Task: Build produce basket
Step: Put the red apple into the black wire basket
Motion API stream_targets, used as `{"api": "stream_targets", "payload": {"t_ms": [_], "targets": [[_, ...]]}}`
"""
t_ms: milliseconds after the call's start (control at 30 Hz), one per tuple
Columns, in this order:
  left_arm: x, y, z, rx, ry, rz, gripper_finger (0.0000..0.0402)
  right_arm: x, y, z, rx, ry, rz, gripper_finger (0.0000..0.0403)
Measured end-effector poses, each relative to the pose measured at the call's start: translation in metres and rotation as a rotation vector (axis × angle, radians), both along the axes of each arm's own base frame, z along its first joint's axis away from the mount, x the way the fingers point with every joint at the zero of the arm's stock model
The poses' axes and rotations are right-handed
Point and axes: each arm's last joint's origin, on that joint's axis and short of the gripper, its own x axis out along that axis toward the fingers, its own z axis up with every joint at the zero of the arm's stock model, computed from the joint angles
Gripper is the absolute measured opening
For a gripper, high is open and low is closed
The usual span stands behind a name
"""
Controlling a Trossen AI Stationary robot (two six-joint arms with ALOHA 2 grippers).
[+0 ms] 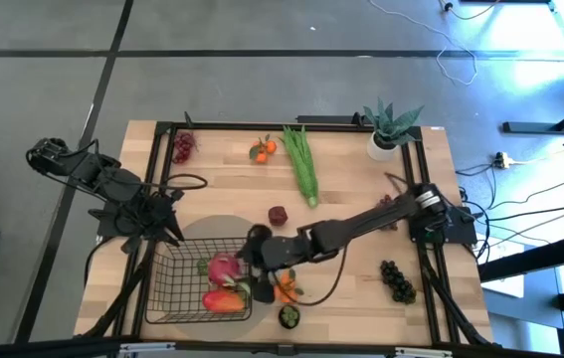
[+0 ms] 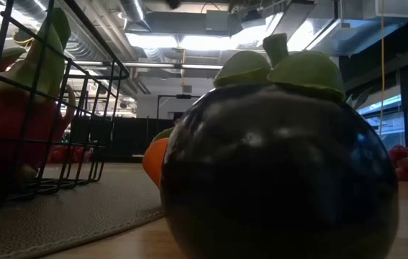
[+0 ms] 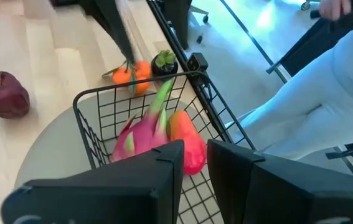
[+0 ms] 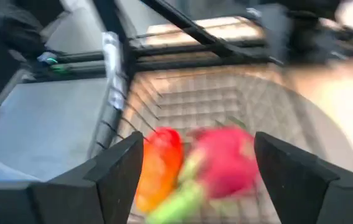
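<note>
The black wire basket [image 1: 184, 288] stands on a round grey mat at the near left. A pink dragon fruit [image 1: 224, 268] and a red-orange mango [image 1: 224, 300] lie inside it; both show in the right wrist view, dragon fruit [image 4: 226, 162] and mango [image 4: 160, 162]. My right gripper [image 4: 198, 174] hangs open and empty over the basket's right side [image 1: 254, 251], above these two fruits. My left gripper [image 3: 196, 168] waits at the basket's far left corner [image 1: 167, 224], its fingers a narrow gap apart and empty. Tangerines [image 1: 286, 290] and a dark round fruit with a green cap [image 1: 289, 316] lie on the table just right of the basket.
A dark red fruit [image 1: 278, 214] lies mid-table. A long green bunch [image 1: 301, 164], more tangerines [image 1: 263, 149] and red grapes [image 1: 182, 147] lie toward the far edge. Dark grapes [image 1: 398, 280] lie near right. A spiky plant in a white pot [image 1: 389, 134] stands far right.
</note>
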Motion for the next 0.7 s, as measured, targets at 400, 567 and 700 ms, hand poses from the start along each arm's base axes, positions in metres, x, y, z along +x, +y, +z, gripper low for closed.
{"api": "stream_targets", "payload": {"t_ms": [400,567,700], "targets": [[0.0,0.001,-0.001,0.024,-0.001,0.047,0.006,-0.029,-0.006,0.027,0.248,0.376,-0.128,0.0288],[0.0,0.001,-0.001,0.022,0.001,0.048,0.006,-0.043,0.002,0.015,0.212,0.541,-0.109,0.0275],[0.001,0.001,-0.002,-0.009,0.029,0.069,0.006,-0.047,0.006,0.01,0.174,0.576,-0.085,0.0265]]}}
